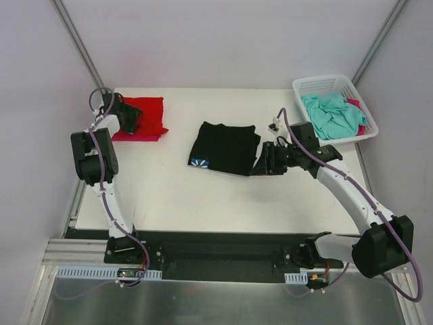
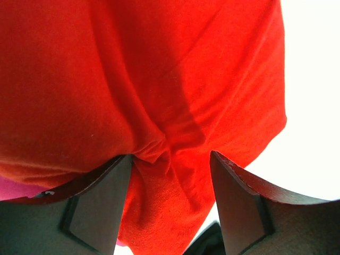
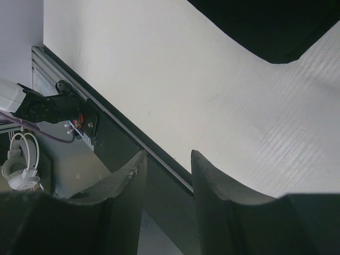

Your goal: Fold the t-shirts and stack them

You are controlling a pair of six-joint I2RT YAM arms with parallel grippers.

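A folded red t-shirt [image 1: 143, 114] lies at the table's far left on top of a pink one [image 1: 130, 137]. My left gripper [image 1: 128, 119] is down on its left part. In the left wrist view the left gripper [image 2: 170, 156] stands open, a bunched fold of the red t-shirt [image 2: 154, 95] rising between the fingers and pink cloth [image 2: 16, 188] showing underneath. A folded black t-shirt [image 1: 226, 145], with a daisy on blue [image 1: 199, 162] at its near corner, lies mid-table. My right gripper [image 1: 261, 162] hovers at its right edge, open and empty [image 3: 168, 155]; the black t-shirt [image 3: 276, 26] is beside it.
A white mesh basket [image 1: 313, 84] at the far right holds a crumpled teal t-shirt [image 1: 331, 115] and a bit of pink-red cloth [image 1: 356, 107]. A small white camera mount is part of the right gripper. The table's near edge and black rail [image 3: 133, 141] show under the right fingers.
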